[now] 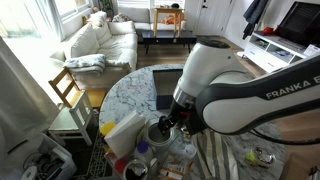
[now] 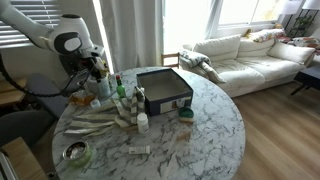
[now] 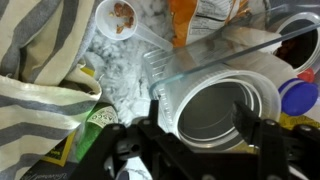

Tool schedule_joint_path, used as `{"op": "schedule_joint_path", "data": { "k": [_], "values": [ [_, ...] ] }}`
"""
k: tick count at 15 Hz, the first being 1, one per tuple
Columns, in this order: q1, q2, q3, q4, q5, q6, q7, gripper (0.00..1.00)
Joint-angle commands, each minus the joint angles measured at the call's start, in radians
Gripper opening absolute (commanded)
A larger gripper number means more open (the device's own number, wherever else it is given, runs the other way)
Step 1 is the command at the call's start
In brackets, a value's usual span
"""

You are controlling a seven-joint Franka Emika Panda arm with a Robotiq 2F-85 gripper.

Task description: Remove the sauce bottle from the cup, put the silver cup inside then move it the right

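In the wrist view a round cup [image 3: 222, 108] with a pale thick rim, a second ring inside it and a grey interior lies right under my gripper [image 3: 200, 118]. It looks like the silver cup nested in the white cup, but I cannot tell for sure. The left finger [image 3: 156, 112] stands outside the cup's left wall. The right finger [image 3: 244, 120] hangs over the interior, and the jaws are wide apart and open. A bit of red [image 3: 312, 72] at the right edge may be another item's lid. In an exterior view the gripper [image 1: 166, 124] hovers over the cup [image 1: 160, 135].
A striped cloth [image 3: 40, 85] lies to the left, with a small bowl of brown bits [image 3: 121, 15] and an orange packet [image 3: 185, 20] beyond it. A blue-topped item [image 3: 297, 96] touches the cup's right side. On the marble table [image 2: 205, 135] stand a black tray [image 2: 165, 90] and several bottles [image 2: 122, 98].
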Motion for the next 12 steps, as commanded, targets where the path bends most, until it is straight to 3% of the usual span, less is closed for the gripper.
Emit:
{"op": "schedule_joint_path", "data": {
  "k": [1, 2, 3, 4, 11, 12],
  "values": [
    [0.022, -0.001, -0.018, -0.046, -0.040, 0.063, 0.139, 0.99],
    [0.025, -0.001, -0.021, -0.053, -0.049, 0.069, 0.169, 0.93],
    [0.027, 0.001, -0.022, -0.055, -0.052, 0.067, 0.195, 0.69],
    [0.029, 0.002, -0.025, -0.057, -0.056, 0.066, 0.222, 0.69],
    [0.030, 0.000, -0.031, -0.064, -0.089, 0.076, 0.333, 0.16],
    [0.032, -0.001, -0.034, -0.063, -0.104, 0.078, 0.345, 0.40]
  ]
}}
